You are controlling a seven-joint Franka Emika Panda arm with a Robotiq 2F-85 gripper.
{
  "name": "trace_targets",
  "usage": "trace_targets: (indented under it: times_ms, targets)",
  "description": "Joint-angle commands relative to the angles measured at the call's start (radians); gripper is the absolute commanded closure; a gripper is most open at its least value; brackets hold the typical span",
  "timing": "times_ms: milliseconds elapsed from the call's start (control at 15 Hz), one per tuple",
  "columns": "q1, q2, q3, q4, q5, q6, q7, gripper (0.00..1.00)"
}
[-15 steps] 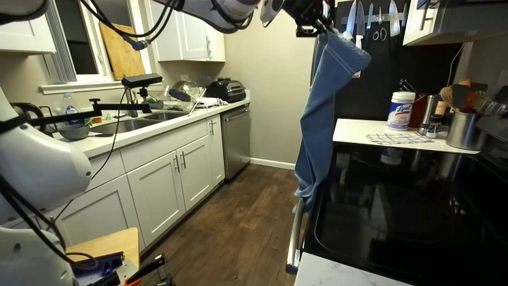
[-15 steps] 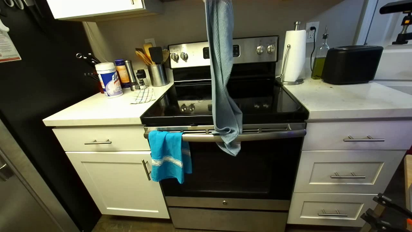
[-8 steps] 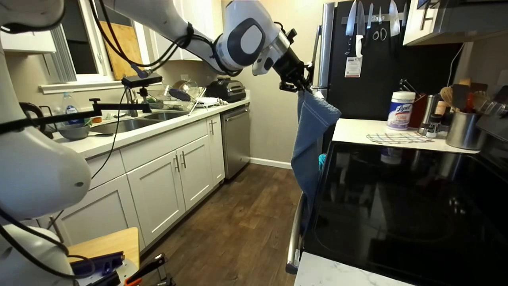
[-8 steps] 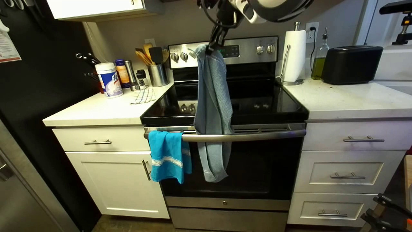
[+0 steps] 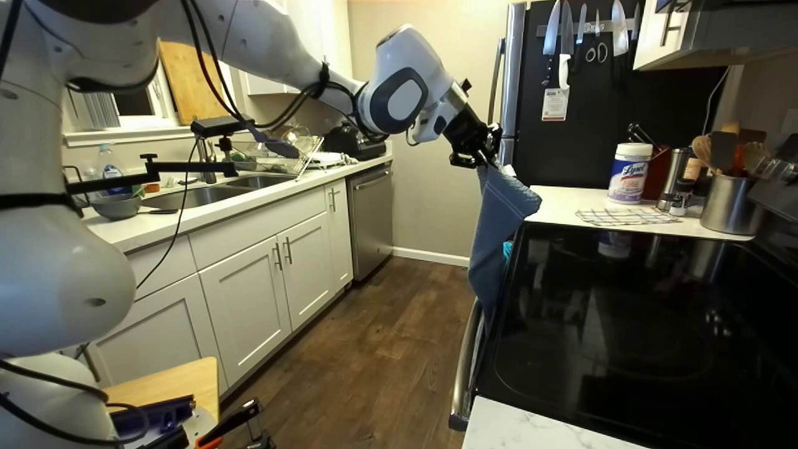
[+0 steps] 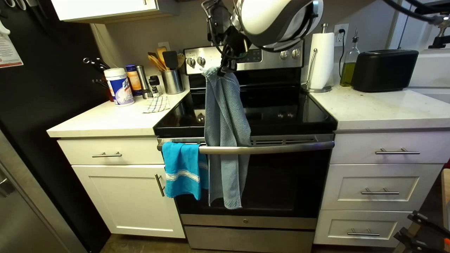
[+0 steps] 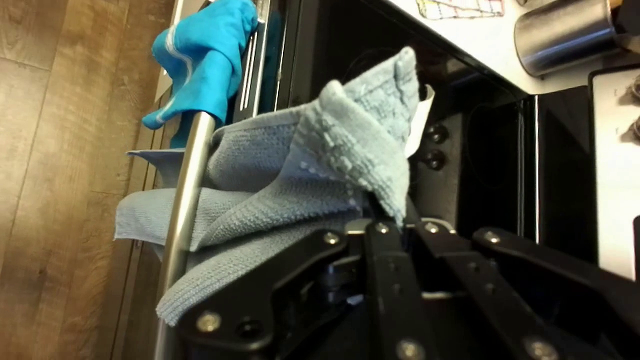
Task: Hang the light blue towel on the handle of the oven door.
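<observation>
On counter [image 6: 105,123], steel canister [image 6: 173,83] of utensils [image 6: 171,60]; jaws gripping light-blue towel [image 6: 225,112] (partly behind handle [image 6: 267,150]).

We hold our arm [image 5: 268,47] raised and bent at the elbow [image 5: 115,53], its outer length sloping down to the wrist [image 5: 394,93]. Beyond that, our pincer [image 5: 485,159] points downward at a slant, jaws pressed together in a grip.
</observation>
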Motion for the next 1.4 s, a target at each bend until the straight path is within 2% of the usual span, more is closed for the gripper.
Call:
trace_targets:
  times_ms: [0, 467, 733, 1333]
  targets:
    - [-0.05, -0.054, 0.049, 0.071, 0.049, -0.042, -0.154, 0.99]
    - [-0.05, -0.028, 0.136, 0.055, 0.1, -0.035, -0.493, 0.99]
    - [-0.013, 0.014, 0.149, 0.015, 0.143, -0.034, -0.728, 0.99]
    - [0.328, 0.148, 0.032, -0.218, 0.188, -0.076, -1.08, 0.99]
